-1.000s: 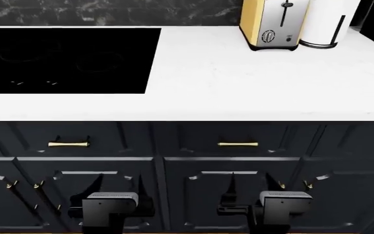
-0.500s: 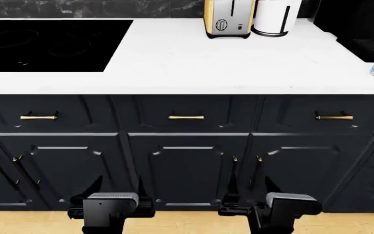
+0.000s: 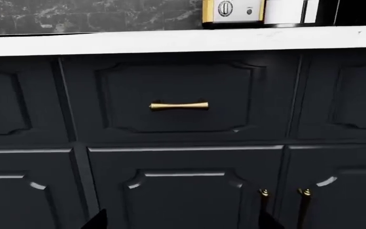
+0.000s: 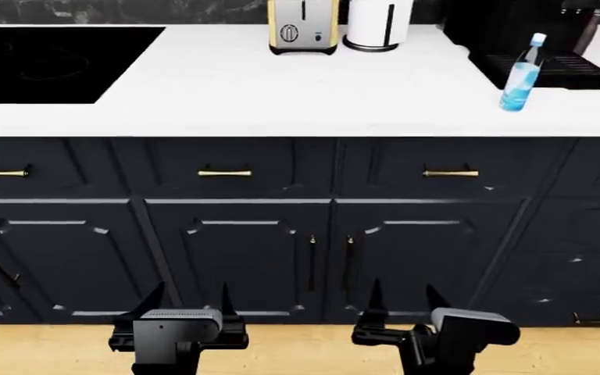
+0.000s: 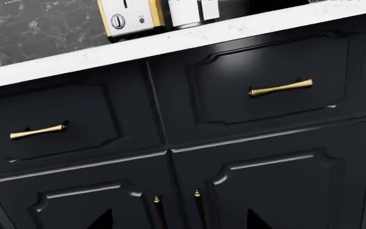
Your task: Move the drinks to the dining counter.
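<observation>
One of the drinks, a clear water bottle [image 4: 521,74] with a blue cap and label, stands upright on the white marble counter [image 4: 279,94] at the far right, beside a black machine [image 4: 530,39]. A second, dark bottle shows at the back right, beside the machine, and the dining counter is out of view. My left gripper [image 4: 191,293] and right gripper [image 4: 402,291] hang low in front of the navy cabinets, both open and empty, far below the bottle. The left wrist view has only dark fingertips [image 3: 97,220] at its edge, facing a drawer front. The right wrist fingertips [image 5: 103,220] face cabinet doors.
A black cooktop [image 4: 50,62] lies at the counter's left. A gold toaster [image 4: 302,27] and a white paper-towel roll [image 4: 378,23] stand at the back. Navy drawers with brass handles [image 4: 224,173] fill the front. Wooden floor [image 4: 300,351] shows below.
The head view has shifted right and back: cooktop, toaster and roll slid left, the water bottle came fully into view, and more floor shows. Both grippers stayed open and low.
</observation>
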Motion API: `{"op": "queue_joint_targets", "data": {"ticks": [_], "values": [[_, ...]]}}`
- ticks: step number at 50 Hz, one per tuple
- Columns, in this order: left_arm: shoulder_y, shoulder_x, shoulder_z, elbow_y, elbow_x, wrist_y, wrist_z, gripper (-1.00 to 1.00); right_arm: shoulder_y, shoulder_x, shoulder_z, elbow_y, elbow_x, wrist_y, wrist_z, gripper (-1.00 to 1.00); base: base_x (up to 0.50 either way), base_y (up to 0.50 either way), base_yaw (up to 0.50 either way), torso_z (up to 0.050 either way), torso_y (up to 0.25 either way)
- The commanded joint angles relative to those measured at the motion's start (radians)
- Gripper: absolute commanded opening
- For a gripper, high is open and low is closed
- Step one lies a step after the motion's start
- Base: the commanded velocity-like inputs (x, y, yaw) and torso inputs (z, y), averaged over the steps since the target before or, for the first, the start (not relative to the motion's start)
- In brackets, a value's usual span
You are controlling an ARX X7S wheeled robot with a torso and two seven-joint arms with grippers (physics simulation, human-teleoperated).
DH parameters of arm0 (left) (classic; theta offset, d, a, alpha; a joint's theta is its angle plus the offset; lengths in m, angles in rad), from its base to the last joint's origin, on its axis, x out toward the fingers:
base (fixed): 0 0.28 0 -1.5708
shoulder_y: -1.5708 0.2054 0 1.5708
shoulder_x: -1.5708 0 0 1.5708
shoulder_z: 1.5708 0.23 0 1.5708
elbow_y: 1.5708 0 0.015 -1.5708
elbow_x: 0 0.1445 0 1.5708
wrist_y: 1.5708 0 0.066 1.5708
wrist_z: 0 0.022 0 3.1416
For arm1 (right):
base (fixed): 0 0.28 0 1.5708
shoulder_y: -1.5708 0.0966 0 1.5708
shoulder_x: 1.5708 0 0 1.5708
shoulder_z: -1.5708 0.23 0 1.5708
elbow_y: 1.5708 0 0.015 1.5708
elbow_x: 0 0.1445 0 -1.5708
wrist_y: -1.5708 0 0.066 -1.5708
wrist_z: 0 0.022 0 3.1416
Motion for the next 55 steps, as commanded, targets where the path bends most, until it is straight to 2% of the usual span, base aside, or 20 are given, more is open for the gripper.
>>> {"op": "queue_joint_targets", "data": {"ticks": [1, 16, 18, 22, 30, 32, 37, 41, 43, 45, 49, 53, 55], "values": [[-0.002, -0.011, 0.012, -0.004, -0.01, 0.005, -0.012, 1.0, 0.006, 0.004, 0.006, 0.005, 0.052, 0.018, 0.015, 1.0, 0.1, -0.5, 0.0, 0.0, 0.0], [0.002, -0.021, 0.013, 0.008, -0.033, -0.001, -0.029, 1.0, -0.004, 0.023, 0.004, -0.032, 0.074, 0.031, 0.05, 1.0, 0.1, -0.5, 0.0, 0.0, 0.0], [0.006, -0.032, 0.018, 0.044, -0.043, -0.041, -0.022, 1.0, -0.015, 0.047, -0.004, -0.103, 0.064, 0.067, 0.066, 1.0, 0.11, -0.5, 0.0, 0.0, 0.0], [-0.003, -0.097, 0.029, 0.252, -0.046, -0.223, -0.008, 1.0, -0.013, 0.141, -0.004, -0.273, 0.058, 0.216, 0.099, 1.0, 0.1, -0.5, 0.0, 0.0, 0.0], [-0.05, -0.234, -0.045, 0.565, -0.101, -0.545, 0.0, 1.0, 0.066, 0.28, 0.056, -0.523, 0.136, 0.488, 0.145, 1.0, 0.1, -0.5, 0.0, 0.0, 0.0], [-0.078, -0.266, -0.085, 0.656, -0.141, -0.647, 0.008, 1.0, 0.097, 0.304, 0.08, -0.574, 0.178, 0.556, 0.155, 1.0, 0.1, -0.5, 0.0, 0.0, 0.0], [-0.245, -0.347, -0.295, 0.922, -0.352, -1.026, 0.028, 1.0, 0.247, 0.382, 0.135, -0.726, 0.332, 0.812, 0.21, 1.0, 0.1, -0.5, 0.0, 0.0, 0.0], [-0.393, -0.378, -0.445, 1.019, -0.467, -1.228, 0.028, 1.0, 0.386, 0.401, 0.211, -0.775, 0.51, 1.002, 0.26, 1.0, 0.1, -0.5, 0.0, 0.0, 0.0], [-0.422, -0.39, -0.471, 1.026, -0.487, -1.26, 0.027, 1.0, 0.406, 0.405, 0.219, -0.784, 0.533, 1.033, 0.274, 1.0, 0.2, -0.5, 0.0, 0.0, 0.0], [-0.43, -0.404, -0.469, 1.026, -0.484, -1.254, 0.019, 1.0, 0.545, 0.402, 0.309, -0.801, 0.733, 1.222, 0.392, 1.0, 0.24, -0.5, 0.0, 0.0, 0.0], [-0.414, -0.406, -0.467, 1.012, -0.477, -1.212, 0.018, 1.0, 0.671, 0.386, 0.407, -0.762, 0.986, 1.376, 0.562, 1.0, 0.23, -0.5, 0.0, 0.0, 0.0], [-0.361, -0.405, -0.469, 0.989, -0.452, -1.147, 0.022, 1.0, 0.725, 0.374, 0.436, -0.711, 1.117, 1.429, 0.693, 1.0, 0.24, -0.5, 0.0, 0.0, 0.0], [-0.36, -0.406, -0.485, 0.997, -0.461, -1.155, 0.021, 1.0, 0.736, 0.373, 0.424, -0.71, 1.106, 1.424, 0.692, 1.0, 0.23, -0.5, 0.0, 0.0, 0.0]]}}
